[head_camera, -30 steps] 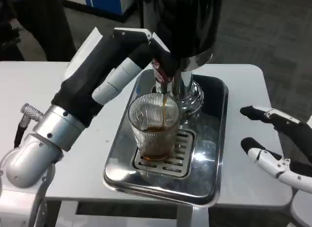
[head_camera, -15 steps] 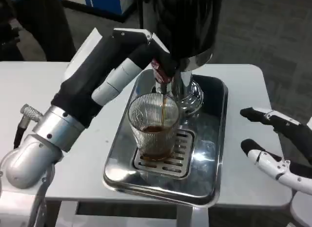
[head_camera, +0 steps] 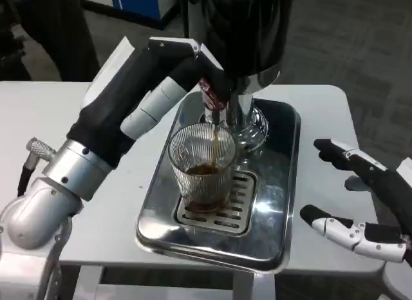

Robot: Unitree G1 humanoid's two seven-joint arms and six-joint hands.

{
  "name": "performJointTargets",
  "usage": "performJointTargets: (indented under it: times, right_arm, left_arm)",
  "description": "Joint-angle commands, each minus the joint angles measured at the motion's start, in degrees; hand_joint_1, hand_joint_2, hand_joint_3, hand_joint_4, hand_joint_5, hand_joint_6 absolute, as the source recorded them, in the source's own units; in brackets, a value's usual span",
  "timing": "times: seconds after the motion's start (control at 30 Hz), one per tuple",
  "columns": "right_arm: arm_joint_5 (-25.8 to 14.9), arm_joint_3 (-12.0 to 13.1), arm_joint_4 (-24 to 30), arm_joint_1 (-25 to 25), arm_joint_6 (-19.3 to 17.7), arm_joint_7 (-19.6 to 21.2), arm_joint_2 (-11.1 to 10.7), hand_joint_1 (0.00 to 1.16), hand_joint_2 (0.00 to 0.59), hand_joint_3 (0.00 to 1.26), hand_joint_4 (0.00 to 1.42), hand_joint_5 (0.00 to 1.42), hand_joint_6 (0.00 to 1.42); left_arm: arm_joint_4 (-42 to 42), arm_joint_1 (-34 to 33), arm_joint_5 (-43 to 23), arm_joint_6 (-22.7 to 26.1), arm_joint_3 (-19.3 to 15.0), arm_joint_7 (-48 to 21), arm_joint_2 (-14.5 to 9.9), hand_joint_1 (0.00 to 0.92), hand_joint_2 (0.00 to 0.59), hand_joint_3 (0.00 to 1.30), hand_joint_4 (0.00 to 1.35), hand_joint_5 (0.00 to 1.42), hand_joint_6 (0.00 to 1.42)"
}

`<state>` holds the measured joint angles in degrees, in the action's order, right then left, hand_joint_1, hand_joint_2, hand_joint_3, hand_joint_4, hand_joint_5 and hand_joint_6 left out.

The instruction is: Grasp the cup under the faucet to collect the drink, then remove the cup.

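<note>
A ribbed clear glass cup (head_camera: 203, 174) stands upright on the drip grate (head_camera: 237, 213) of a shiny steel tray (head_camera: 283, 178). A thin brown stream runs from the faucet (head_camera: 216, 116) into it, and brown drink fills its lower part. My left hand (head_camera: 188, 54) reaches up to the faucet and its dark fingers grip the red-tipped lever (head_camera: 207, 89). My right hand (head_camera: 360, 200) hovers to the right of the tray with fingers spread, apart from the cup and holding nothing.
The black dispenser body (head_camera: 248, 29) looms over the back of the tray on a chrome base (head_camera: 254, 129). The white table (head_camera: 51, 126) ends just beyond the tray's front and at the right, under my right hand. My left forearm (head_camera: 109, 132) crosses the table's left half.
My right hand has shifted slightly, and its lower finger has slid left and down toward the tray's front corner. The drink keeps pouring. The left hand stays on the lever.
</note>
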<state>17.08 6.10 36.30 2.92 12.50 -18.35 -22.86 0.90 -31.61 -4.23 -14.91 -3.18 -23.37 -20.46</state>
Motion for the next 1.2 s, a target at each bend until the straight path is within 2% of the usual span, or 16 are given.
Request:
performJointTargets:
  times: [0.03,0.17,0.5,0.7,0.93,1.2]
  right_arm:
    - [-1.12,-0.68,-1.07,-0.55,-0.33,1.73,1.80,0.72,0.249,0.12,0.13,0.13,0.26]
    - [-2.95,-0.63,-2.14,-1.08,0.13,2.79,3.95,0.74,0.226,0.11,0.11,0.11,0.27]
    - [-7.50,-0.95,-5.18,-0.68,-1.36,7.20,9.84,0.77,0.217,0.11,0.10,0.10,0.28]
    - [-10.63,-1.36,-9.48,-0.95,-4.22,9.62,13.47,0.78,0.216,0.11,0.10,0.12,0.30]
    - [-12.07,-2.82,-15.67,-2.52,-8.20,12.38,16.55,0.80,0.210,0.12,0.12,0.14,0.32]
    - [-12.90,-4.14,-20.08,-5.27,-10.23,14.59,18.93,0.80,0.211,0.12,0.12,0.14,0.32]
  left_arm:
    - [1.41,2.63,1.26,0.76,0.32,-0.82,-1.72,0.000,0.068,0.89,0.79,0.58,0.37]
    - [1.41,2.64,1.30,0.77,0.37,-0.83,-1.74,0.000,0.068,0.89,0.79,0.58,0.37]
    - [1.92,2.44,1.41,0.72,0.48,-0.59,-1.74,0.000,0.068,0.89,0.79,0.58,0.37]
    - [2.72,2.08,1.44,0.40,0.70,-0.64,-1.61,0.000,0.069,0.89,0.79,0.58,0.37]
    - [4.28,1.52,1.42,-0.22,0.67,-0.71,-1.76,0.000,0.069,0.89,0.79,0.58,0.37]
    - [5.71,1.26,1.47,-0.97,0.61,-0.54,-1.74,0.000,0.069,0.89,0.79,0.58,0.37]
